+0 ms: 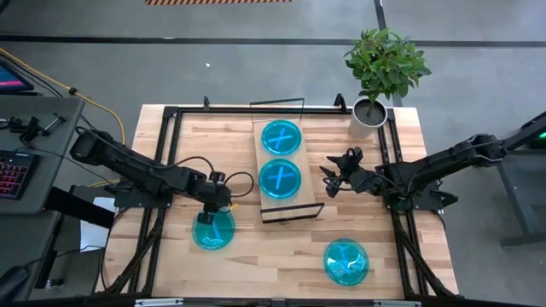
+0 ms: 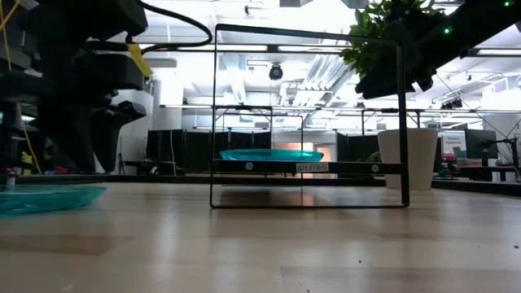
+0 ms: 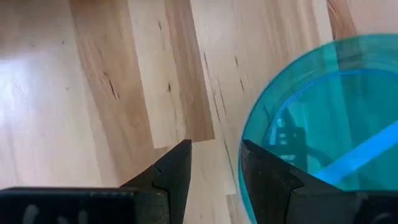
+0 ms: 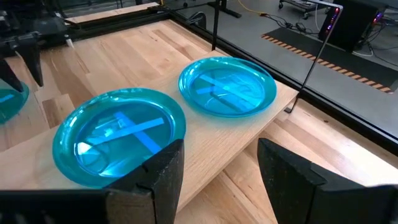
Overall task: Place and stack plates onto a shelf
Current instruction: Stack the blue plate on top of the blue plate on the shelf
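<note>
The shelf (image 1: 286, 209) is a light-wood board in a thin black frame at the table's middle. Two cyan plates lie flat on it, the far one (image 1: 281, 136) and the near one (image 1: 281, 177). A third plate (image 1: 213, 232) lies flat on the table to the shelf's left. My left gripper (image 3: 214, 180) is open and points down at this plate's far rim (image 3: 244, 149), one finger over the plate and one outside it. My right gripper (image 4: 221, 168) is open and level, just right of the shelf beside the near plate (image 4: 118, 134). Another plate (image 1: 345, 261) lies near the table's near right corner.
A potted plant (image 1: 375, 81) in a white pot stands at the table's far right corner. A black frame (image 1: 162, 153) runs around the tabletop. The shelf's upright black end frame (image 2: 308, 114) rises at its near end. Bare wood (image 1: 273, 256) lies between the two plates on the table.
</note>
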Motion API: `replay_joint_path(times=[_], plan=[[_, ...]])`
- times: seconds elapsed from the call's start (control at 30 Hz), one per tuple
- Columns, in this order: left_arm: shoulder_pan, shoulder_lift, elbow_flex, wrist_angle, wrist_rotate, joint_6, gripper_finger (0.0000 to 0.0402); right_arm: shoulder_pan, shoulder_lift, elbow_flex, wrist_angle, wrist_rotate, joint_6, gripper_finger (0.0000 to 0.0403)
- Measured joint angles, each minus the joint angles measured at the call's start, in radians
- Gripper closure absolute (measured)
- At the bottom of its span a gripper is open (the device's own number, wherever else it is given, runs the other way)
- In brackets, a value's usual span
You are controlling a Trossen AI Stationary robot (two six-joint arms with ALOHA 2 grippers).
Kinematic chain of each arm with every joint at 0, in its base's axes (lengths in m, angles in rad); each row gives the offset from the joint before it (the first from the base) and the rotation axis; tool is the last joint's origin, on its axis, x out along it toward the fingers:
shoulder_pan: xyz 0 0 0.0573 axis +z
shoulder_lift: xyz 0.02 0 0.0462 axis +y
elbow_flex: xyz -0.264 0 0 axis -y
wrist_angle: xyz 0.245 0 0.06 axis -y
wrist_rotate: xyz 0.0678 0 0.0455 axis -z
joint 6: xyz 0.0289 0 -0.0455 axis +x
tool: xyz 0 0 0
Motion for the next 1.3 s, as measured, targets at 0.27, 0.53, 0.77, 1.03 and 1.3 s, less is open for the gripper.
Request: replay_joint_path(times=[0.27, 0.53, 0.77, 1.03, 1.3], plan=[[0.0, 0.041, 0.0, 0.022, 0.074, -0.02, 0.0273, 0.0, 0.0, 0.0, 0.0, -0.005, 0.0, 0.0215], [0.0, 0.128, 0.0, 0.03, 0.079, 0.031, 0.0273, 0.0, 0.0, 0.0, -0.006, -0.005, 0.008, 0.0215], [0.002, 0.148, 0.003, 0.057, 0.116, 0.058, 0.0273, 0.0, 0.0, 0.0, -0.008, -0.004, 0.008, 0.0215], [0.002, 0.146, 0.002, 0.053, 0.122, 0.06, 0.0303, 0.0, 0.0, 0.0, -0.008, -0.004, 0.008, 0.0214], [0.002, 0.146, 0.012, 0.032, 0.117, 0.056, 0.0395, 0.0, 0.0, 0.0, -0.008, -0.004, 0.008, 0.0214]])
